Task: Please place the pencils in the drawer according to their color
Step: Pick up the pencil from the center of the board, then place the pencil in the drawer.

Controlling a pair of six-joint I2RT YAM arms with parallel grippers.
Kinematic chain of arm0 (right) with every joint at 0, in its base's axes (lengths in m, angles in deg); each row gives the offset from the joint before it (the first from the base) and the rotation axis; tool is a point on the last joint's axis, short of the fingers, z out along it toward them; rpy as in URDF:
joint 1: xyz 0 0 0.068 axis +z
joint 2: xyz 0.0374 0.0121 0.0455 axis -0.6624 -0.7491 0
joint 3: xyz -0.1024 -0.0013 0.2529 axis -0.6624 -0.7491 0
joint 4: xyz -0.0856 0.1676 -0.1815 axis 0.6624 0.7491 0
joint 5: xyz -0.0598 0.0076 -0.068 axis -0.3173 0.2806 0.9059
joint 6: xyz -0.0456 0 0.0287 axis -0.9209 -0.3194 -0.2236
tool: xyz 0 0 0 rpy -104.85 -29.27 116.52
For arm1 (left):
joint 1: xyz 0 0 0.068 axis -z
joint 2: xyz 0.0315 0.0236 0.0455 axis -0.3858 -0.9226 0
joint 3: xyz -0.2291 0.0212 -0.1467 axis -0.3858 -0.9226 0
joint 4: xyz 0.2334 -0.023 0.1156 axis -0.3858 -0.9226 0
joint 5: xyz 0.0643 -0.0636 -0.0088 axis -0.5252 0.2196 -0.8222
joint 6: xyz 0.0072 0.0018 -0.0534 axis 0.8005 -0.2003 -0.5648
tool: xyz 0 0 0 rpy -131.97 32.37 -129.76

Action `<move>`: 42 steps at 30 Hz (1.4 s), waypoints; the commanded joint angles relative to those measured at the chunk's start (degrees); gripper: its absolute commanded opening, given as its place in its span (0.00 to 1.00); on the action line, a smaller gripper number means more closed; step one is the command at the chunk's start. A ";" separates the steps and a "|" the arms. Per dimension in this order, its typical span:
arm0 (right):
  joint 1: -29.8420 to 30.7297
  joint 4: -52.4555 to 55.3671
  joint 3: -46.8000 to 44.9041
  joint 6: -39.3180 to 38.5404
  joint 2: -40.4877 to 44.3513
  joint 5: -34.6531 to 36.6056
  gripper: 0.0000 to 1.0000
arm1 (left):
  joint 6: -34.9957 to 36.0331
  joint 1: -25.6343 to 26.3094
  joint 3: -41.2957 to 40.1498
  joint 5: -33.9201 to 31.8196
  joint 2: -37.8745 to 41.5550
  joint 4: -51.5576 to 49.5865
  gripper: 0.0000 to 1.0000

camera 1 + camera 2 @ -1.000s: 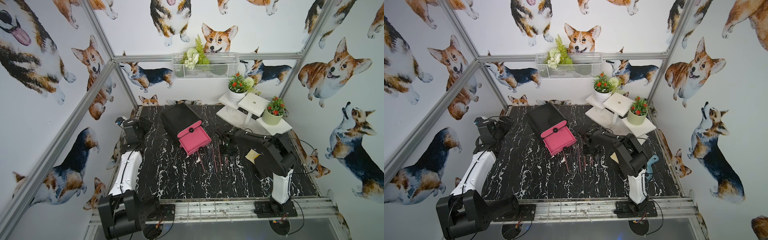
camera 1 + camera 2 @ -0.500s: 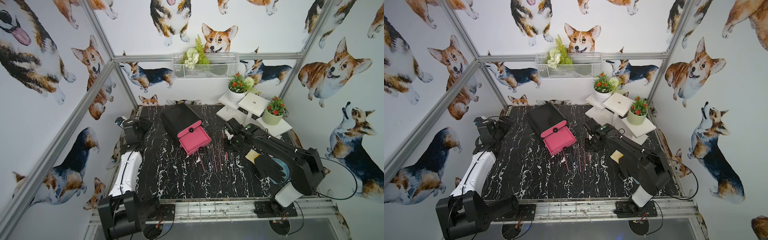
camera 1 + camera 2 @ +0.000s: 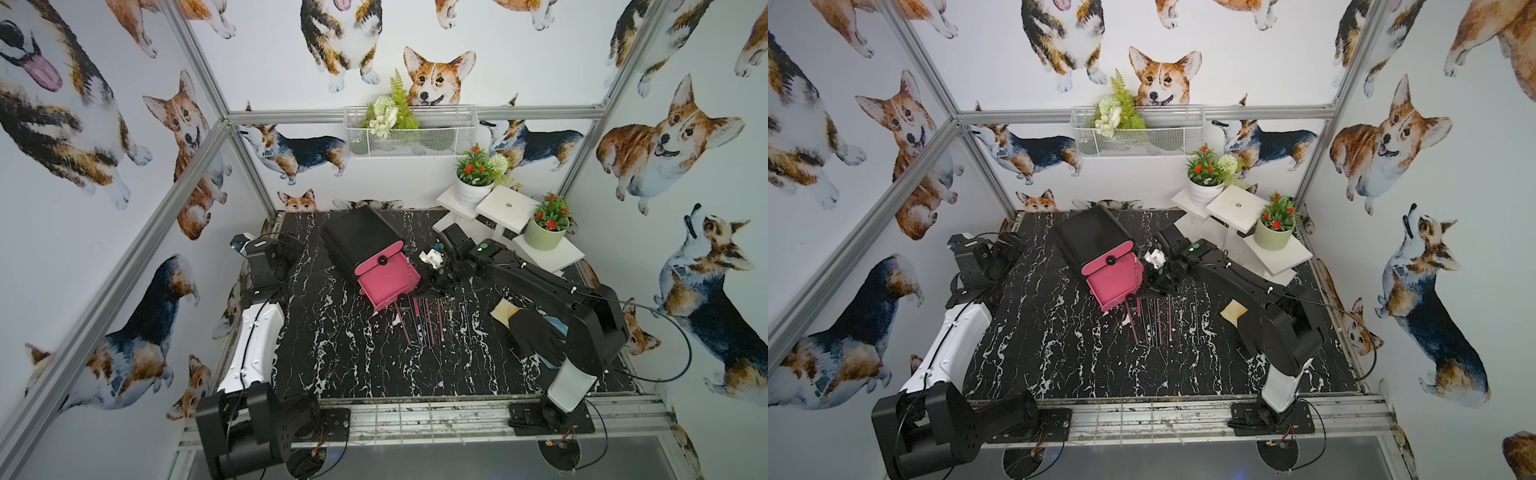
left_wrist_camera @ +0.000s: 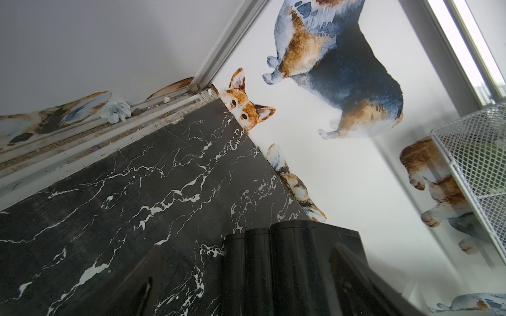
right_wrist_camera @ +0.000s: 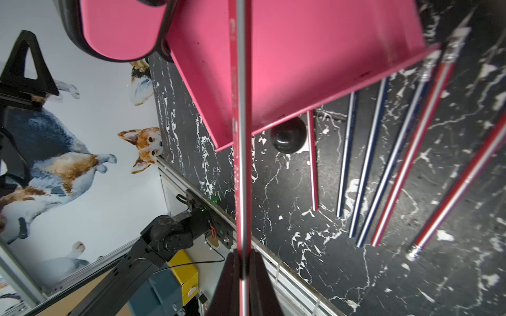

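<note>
The right hand [image 5: 243, 257], pinched shut on a pink pencil [image 5: 241, 131], holds it over the open drawer [image 5: 315, 54], the shaft crossing its near front edge rather than lying along it, while the wide-open left hand [image 4: 246, 246] sits far left.

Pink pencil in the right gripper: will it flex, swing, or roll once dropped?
Probably stiff: the pink pencil runs dead straight out of the right gripper. A long length juts past the fingers, so it may pivot if bumped. Slim and glossy, it could roll, though the drawer walls should stop it.
</note>
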 commanded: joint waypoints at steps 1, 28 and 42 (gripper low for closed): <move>0.09 -2.59 2.07 2.58 -2.00 -4.31 0.00 | 0.65 -0.04 0.26 -0.63 0.24 0.71 1.00; 0.06 -2.31 12.86 7.47 -14.19 -0.04 0.00 | 0.65 -0.08 0.14 -0.75 0.09 0.81 1.00; 0.77 -2.67 17.73 7.87 -18.76 2.69 0.00 | 0.65 -0.03 0.23 -0.66 -0.11 0.91 1.00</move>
